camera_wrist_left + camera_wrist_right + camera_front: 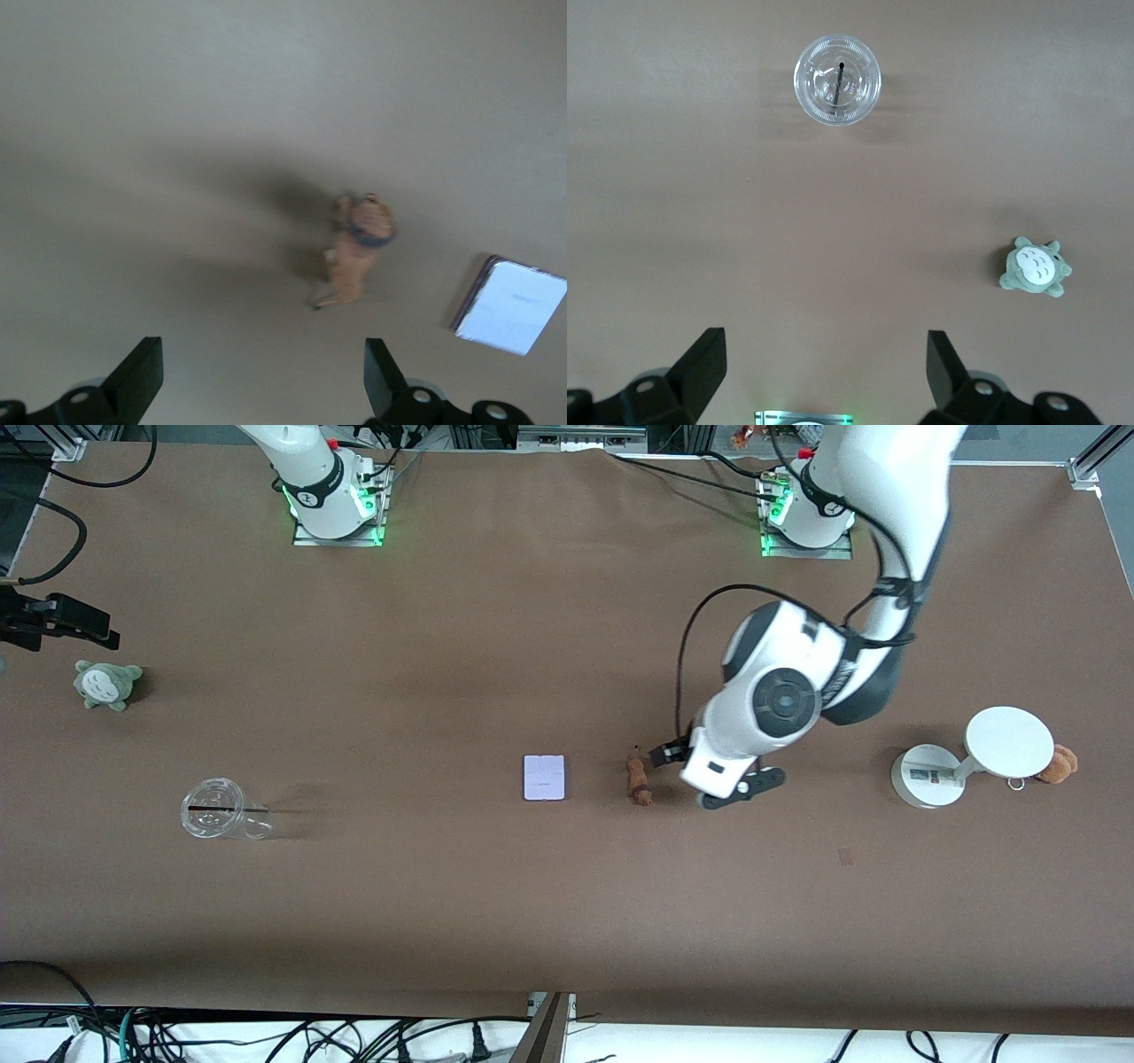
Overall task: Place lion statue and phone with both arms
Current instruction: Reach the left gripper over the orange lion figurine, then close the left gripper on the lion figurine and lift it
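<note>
I have the left gripper (257,376) well above the table (443,646), just beside the lion statue (638,778), on the side toward the left arm's end; its fingers are spread wide and hold nothing. The lion statue lies on the table, apart from the fingers. The phone (543,777) lies flat near the lion statue, toward the right arm's end. The right gripper (824,372) waits well away from the lion statue at the right arm's end of the table, fingers wide apart and empty, over bare cloth near a grey-green plush toy (106,683) and a clear cup (215,810). A round white stand (970,757) sits toward the left arm's end.
</note>
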Controlling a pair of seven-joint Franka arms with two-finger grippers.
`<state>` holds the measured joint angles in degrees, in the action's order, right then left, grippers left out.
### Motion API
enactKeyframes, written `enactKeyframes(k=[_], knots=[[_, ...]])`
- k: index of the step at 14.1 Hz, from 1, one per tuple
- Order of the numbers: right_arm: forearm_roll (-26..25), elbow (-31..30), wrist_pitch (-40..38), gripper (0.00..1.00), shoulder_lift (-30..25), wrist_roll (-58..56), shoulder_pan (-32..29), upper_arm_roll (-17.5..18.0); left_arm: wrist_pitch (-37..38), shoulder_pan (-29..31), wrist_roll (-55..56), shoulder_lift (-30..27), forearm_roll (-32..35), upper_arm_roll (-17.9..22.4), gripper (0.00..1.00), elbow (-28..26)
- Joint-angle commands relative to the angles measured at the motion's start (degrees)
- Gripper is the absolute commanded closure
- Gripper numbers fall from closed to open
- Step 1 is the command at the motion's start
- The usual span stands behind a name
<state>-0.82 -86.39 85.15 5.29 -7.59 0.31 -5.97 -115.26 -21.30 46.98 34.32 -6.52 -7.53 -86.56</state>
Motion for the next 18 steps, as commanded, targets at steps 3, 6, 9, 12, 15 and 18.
enactKeyframes(k=[3,6,9,12,15,18], knots=[[0.03,0.43,0.02,0.00,0.07,-0.85,-0.40,0.17,-7.25,-4.09,4.60,5.75,-0.17,1.11,0.00,1.83],[0.11,0.43,0.02,0.00,0.07,-0.85,-0.40,0.17,-7.35,-6.29,6.89,6.02,0.80,1.82,0.00,1.83],[0.02,0.43,0.02,0.00,0.07,-0.85,-0.40,0.17,-6.56,-7.26,11.71,5.32,4.66,1.82,0.00,1.57],[0.20,0.43,0.02,0.00,0.07,-0.76,-0.23,0.17,-6.12,-8.58,15.16,5.14,4.93,1.82,0.00,1.57],[0.20,0.43,0.02,0.00,0.07,-0.14,0.22,0.61,-6.81,-8.40,14.72,7.15,4.93,2.51,0.00,2.35],[0.20,0.43,0.02,0.00,0.07,-0.14,0.13,0.52,-6.91,-8.49,14.81,12.51,4.93,3.22,0.00,9.55]])
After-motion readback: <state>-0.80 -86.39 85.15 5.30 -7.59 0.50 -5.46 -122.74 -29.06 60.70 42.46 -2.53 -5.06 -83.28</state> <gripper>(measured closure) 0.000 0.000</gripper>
